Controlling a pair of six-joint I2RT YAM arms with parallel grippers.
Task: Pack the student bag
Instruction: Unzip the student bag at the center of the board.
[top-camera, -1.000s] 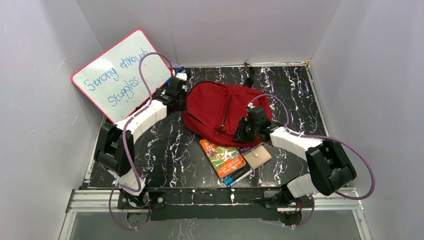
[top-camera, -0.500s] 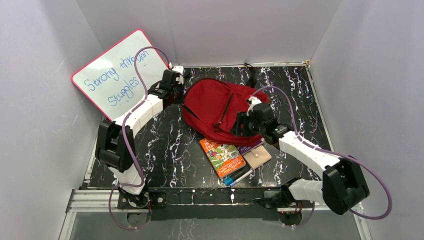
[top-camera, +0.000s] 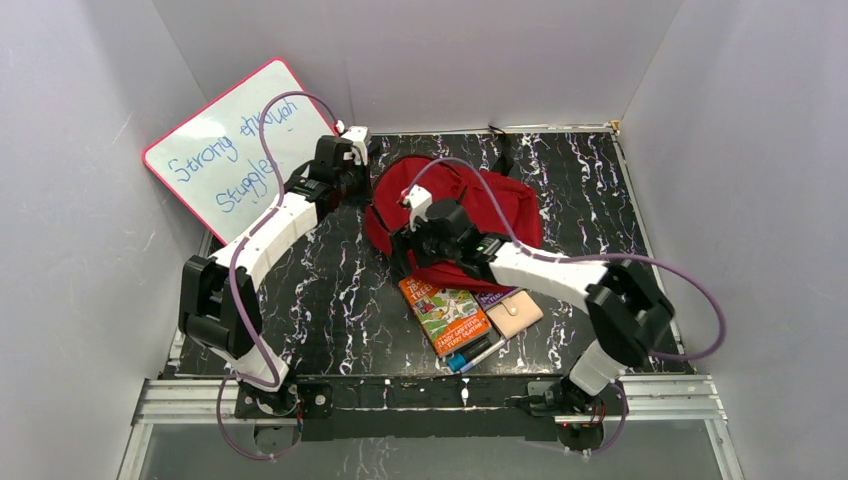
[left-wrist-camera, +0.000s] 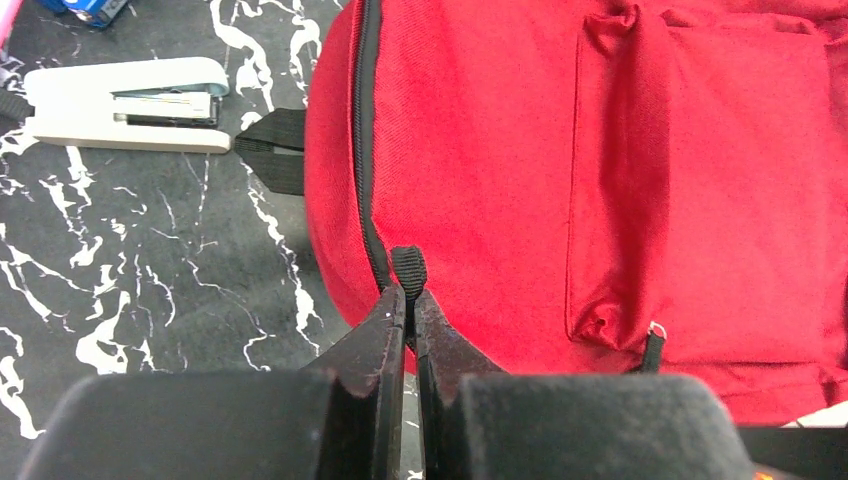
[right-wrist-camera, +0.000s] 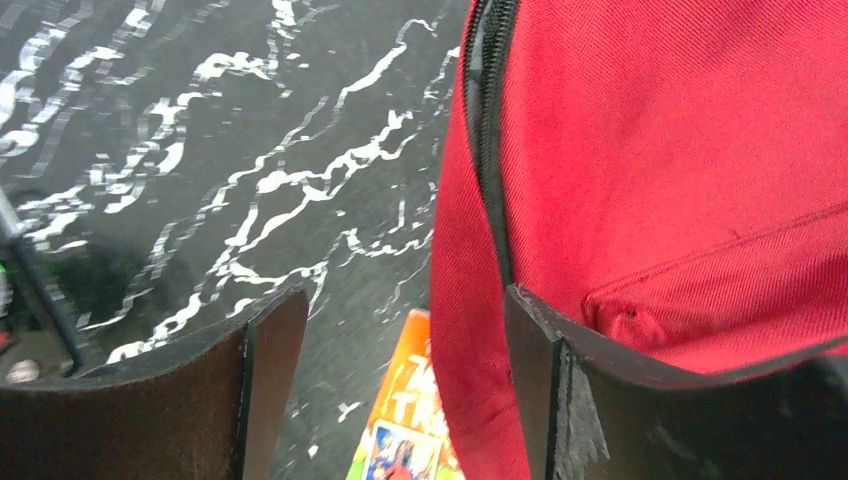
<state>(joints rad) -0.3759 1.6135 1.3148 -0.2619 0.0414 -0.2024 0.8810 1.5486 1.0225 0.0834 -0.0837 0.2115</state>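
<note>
The student bag (top-camera: 455, 205), a dark-red backpack, lies flat at the back middle of the table. My left gripper (top-camera: 362, 190) is at the bag's left edge, shut on the black zipper pull (left-wrist-camera: 408, 268) of the main zipper (left-wrist-camera: 365, 130). The front pocket (left-wrist-camera: 700, 170) faces up. My right gripper (top-camera: 404, 246) hangs over the bag's near-left edge (right-wrist-camera: 470, 330) with its jaws open. That red edge and the zipper line (right-wrist-camera: 490, 150) lie between its fingers (right-wrist-camera: 268, 370), with nothing gripped.
A colourful book (top-camera: 445, 315), a beige wallet (top-camera: 515, 312) on a purple book, and pens (top-camera: 470, 352) lie just in front of the bag. A white stapler (left-wrist-camera: 125, 105) sits left of the bag. A whiteboard (top-camera: 235, 145) leans at the back left.
My right arm has swung from the bag's right side across to its near-left edge, and its jaws have opened wide. The left gripper has shifted slightly back, still shut on the pull.
</note>
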